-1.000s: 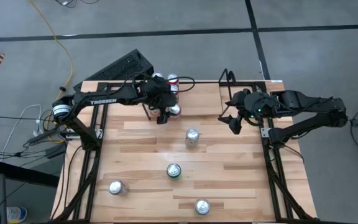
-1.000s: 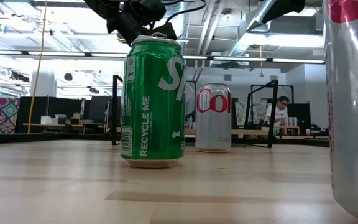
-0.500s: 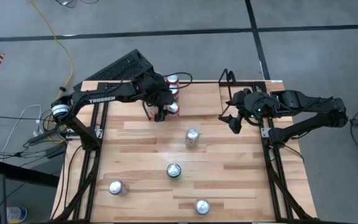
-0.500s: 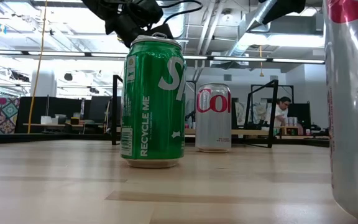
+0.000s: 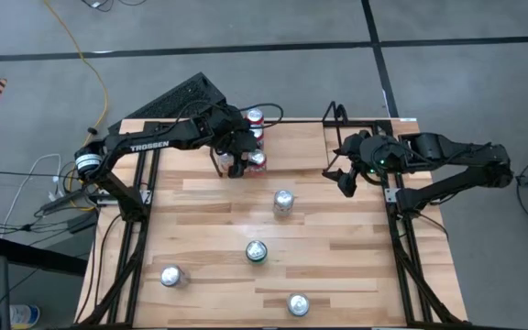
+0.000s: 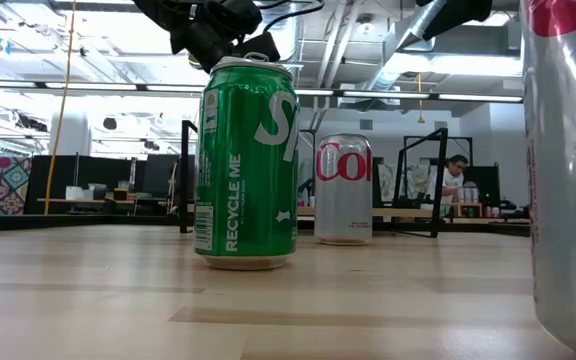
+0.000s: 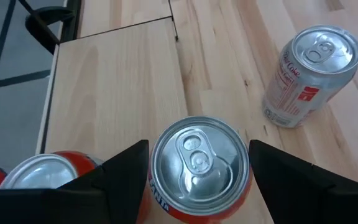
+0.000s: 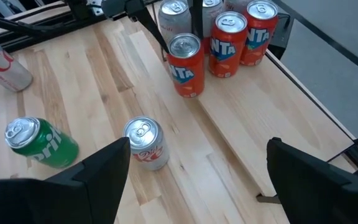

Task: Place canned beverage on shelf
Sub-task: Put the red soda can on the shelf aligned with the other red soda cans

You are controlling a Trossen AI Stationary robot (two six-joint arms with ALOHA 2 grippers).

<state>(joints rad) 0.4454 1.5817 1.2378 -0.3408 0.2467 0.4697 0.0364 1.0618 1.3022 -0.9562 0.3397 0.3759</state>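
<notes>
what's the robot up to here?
The left gripper is shut on an orange can at the back of the table, bringing it to the edge of the shelf's light wood floor, where other orange cans already stand. The right gripper waits open at the right side, holding nothing. Four more cans, including a green can, stand loose on the table.

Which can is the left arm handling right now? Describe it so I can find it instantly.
Start at the light wood shelf floor at the table's far edge. Just in front of the standing orange cans, the left gripper grips one orange aluminium can between its jaws; it alone is held.
</notes>
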